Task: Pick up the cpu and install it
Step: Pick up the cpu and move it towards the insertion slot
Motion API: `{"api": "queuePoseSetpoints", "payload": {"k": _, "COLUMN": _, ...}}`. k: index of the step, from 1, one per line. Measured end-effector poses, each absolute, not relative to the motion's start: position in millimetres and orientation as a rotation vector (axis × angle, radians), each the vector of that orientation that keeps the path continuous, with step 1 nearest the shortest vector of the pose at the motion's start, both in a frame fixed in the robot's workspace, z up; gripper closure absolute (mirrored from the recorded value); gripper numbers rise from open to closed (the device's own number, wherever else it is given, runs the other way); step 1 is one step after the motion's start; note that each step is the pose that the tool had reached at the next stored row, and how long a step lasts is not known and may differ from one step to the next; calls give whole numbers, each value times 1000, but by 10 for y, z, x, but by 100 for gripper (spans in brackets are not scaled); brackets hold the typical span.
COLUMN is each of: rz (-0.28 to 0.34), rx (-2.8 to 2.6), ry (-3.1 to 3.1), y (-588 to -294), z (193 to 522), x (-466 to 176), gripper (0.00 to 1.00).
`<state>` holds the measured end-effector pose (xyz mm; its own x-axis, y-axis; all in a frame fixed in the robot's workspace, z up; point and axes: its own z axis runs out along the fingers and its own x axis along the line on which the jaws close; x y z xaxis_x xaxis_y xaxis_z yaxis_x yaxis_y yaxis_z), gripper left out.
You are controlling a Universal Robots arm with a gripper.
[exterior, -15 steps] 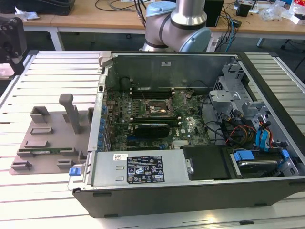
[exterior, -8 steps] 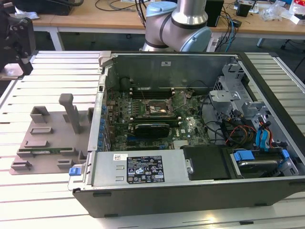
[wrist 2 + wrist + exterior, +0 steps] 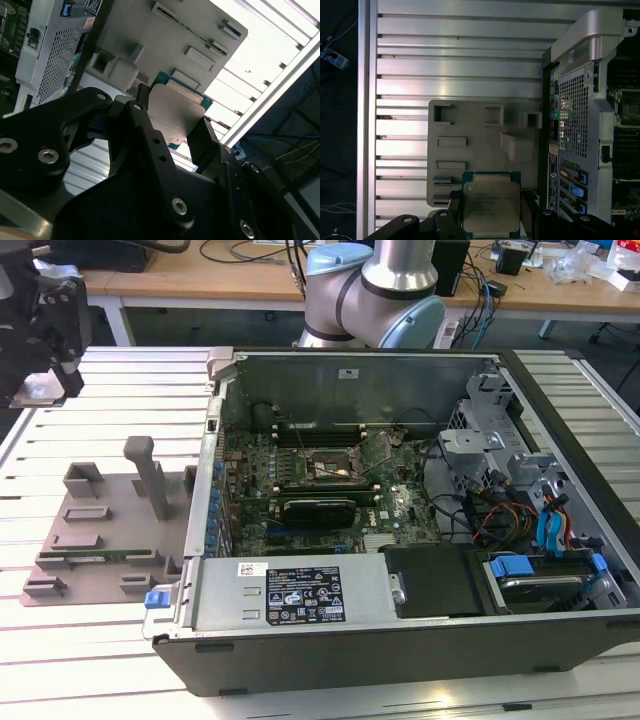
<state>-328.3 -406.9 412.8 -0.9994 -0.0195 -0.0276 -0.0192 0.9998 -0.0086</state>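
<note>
First wrist view: the small flat square cpu [image 3: 491, 212], with a silvery-grey metal top on a teal-edged board, sits between the two black fingers [image 3: 454, 210] of my black metal gripper [image 3: 491, 200]. One finger bears on each of two opposite edges, so I read the gripper as clamped narrowly on the cpu. Behind it lie the grey moulded plastic fixture tray [image 3: 470, 130] and the ribbed aluminium table [image 3: 460, 60]; the cpu hangs over one edge of the tray, apart from it. In the second wrist view the cpu [image 3: 172, 117] spans the gap between the fingers, again with the tray behind it. In the exterior view the gripper hangs high over the table at the exterior view's left. It is well apart from the open black computer case [image 3: 400, 645], inside which the black square metal-framed socket [image 3: 325, 465] lies on the green mainboard [image 3: 400, 505]. I judge the pick-up complete and the carry toward the case to be the step in hand. In my judgement, installation calls for holding the cpu level over the socket, matching its orientation to the frame, and lowering it without side force. I cannot tell from here whether the socket's frame stands open.
</note>
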Motion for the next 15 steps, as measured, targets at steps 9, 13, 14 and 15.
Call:
{"api": "queuePoseSetpoints", "payload": {"k": 9, "rz": -15, "rx": -30, "ry": 3114, "y": -4067, "z": 4128, "x": -3008, "gripper": 45}}
{"api": "queuePoseSetpoints", "payload": {"k": 13, "rz": -16, "rx": -30, "ry": 3114, "y": -4066, "z": 4128, "x": -2867, "gripper": 45}}
{"api": "queuePoseSetpoints", "payload": {"k": 14, "rz": -16, "rx": -30, "ry": 3114, "y": -4066, "z": 4128, "x": -2829, "gripper": 45}}
{"api": "queuePoseSetpoints", "payload": {"k": 15, "rz": -16, "rx": -30, "ry": 3114, "y": -4065, "z": 4128, "x": -2789, "gripper": 45}}
